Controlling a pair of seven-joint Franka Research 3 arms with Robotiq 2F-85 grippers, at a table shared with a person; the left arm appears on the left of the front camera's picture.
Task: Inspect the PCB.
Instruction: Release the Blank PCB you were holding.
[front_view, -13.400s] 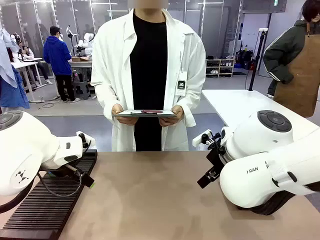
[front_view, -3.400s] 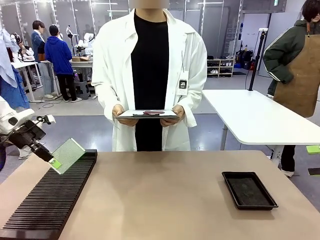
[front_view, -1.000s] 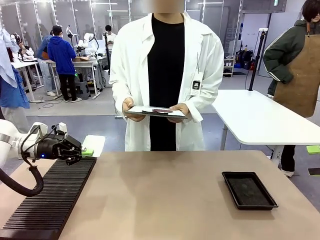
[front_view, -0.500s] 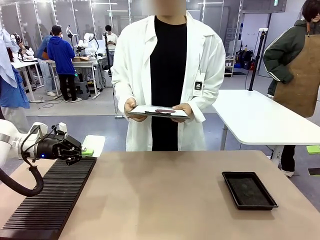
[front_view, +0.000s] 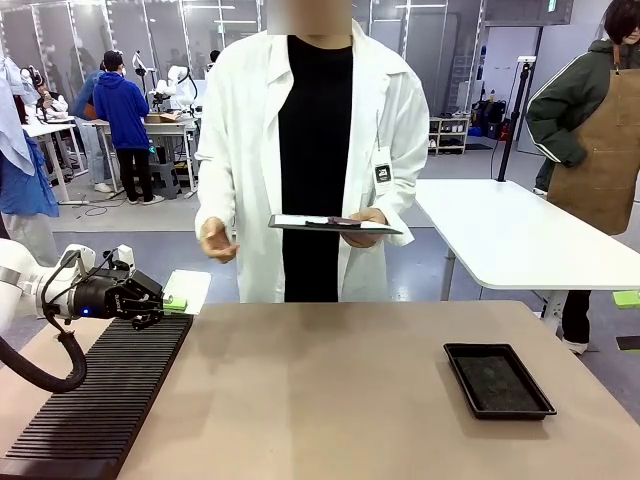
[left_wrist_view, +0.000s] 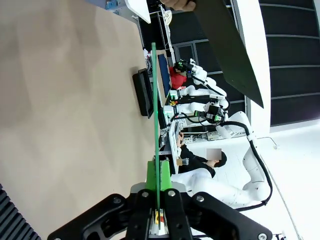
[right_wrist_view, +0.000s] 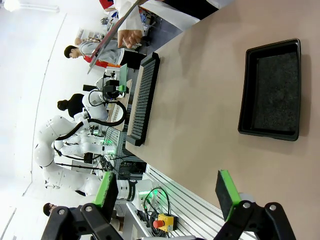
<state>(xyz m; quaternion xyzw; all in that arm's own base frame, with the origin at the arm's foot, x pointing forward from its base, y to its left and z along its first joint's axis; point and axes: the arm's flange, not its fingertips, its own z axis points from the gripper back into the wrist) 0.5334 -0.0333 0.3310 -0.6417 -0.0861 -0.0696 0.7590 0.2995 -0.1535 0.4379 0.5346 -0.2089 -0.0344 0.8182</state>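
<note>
Pinching the thin green rectangular circuit board (front_view: 188, 290) by one edge only, the left jaws hold it out flat over the far end of the black slotted rack (front_view: 100, 400). If the white-coated person's free hand (front_view: 215, 240) bumps or tugs it, I reckon it could twist loose and drop off the tan surface (front_view: 320, 400). Right jaws are wide apart, holding nothing.

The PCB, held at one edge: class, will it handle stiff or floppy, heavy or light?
Probably stiff: the PCB juts straight from the left pincer with no visible sag. Likely light: it looks very thin, and a pinch at one edge carries it.
</note>
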